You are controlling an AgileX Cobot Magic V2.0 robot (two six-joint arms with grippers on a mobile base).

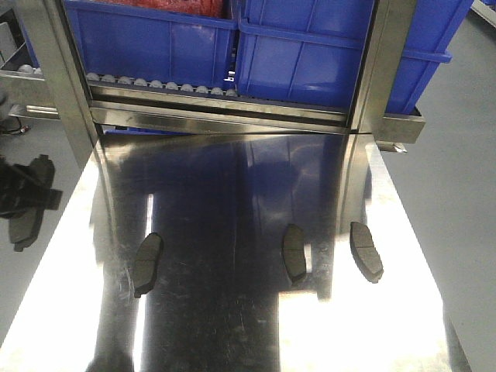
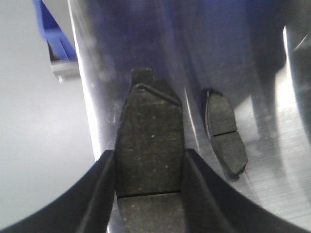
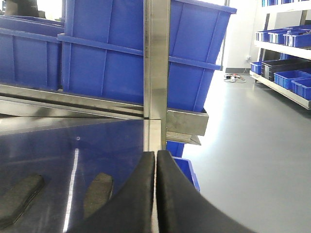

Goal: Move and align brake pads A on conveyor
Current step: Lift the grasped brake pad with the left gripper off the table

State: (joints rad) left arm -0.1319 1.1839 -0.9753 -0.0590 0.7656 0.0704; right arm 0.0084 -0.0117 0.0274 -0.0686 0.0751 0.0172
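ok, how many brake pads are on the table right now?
3 on the steel tabletop in the front view: left pad, centre pad, right pad. The wrist-view pad between the left claw's fingers is a fourth, at the left edge of that view.

Steel tabletop (image 1: 232, 333): mirror-bright, scuffed | blue plastic bins (image 1: 155, 39): two side by side behind the tabletop, left one holding red contents | roller track (image 1: 155, 83): under the left bin | steel upright (image 3: 156, 63): in front of the bins | grey floor (image 3: 252, 165) | shelving (image 3: 286, 43): far right, smaller blue bins
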